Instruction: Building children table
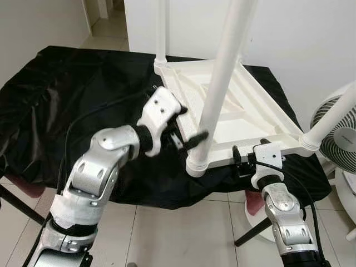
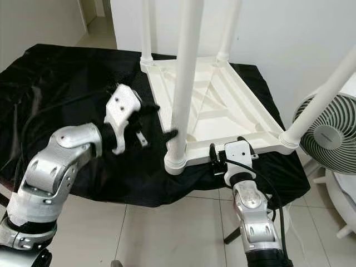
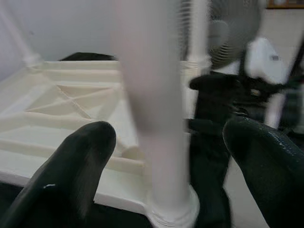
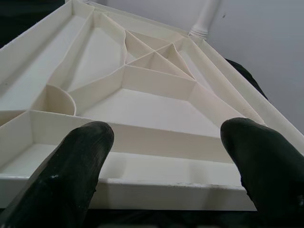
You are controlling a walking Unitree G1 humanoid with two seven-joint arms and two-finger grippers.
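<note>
A white plastic children's table (image 1: 245, 119) lies upside down on a black-draped surface, its legs pointing up. My left gripper (image 1: 192, 123) is open at the near-left leg (image 1: 219, 83), low down by the socket. In the left wrist view that leg (image 3: 152, 95) stands between the two black fingers (image 3: 80, 161), which are spread wide. My right gripper (image 1: 248, 158) is open at the table's near edge. The right wrist view looks over that rim (image 4: 156, 183) into the ribbed underside, with a fingertip (image 4: 80, 156) on each side.
The black cloth (image 1: 67, 94) covers the whole work surface. Other legs rise at the far left corner (image 1: 161, 30) and the near right corner (image 1: 334, 114). A white standing fan (image 1: 339, 133) is close on the right. Tiled floor (image 1: 183, 233) lies below the front edge.
</note>
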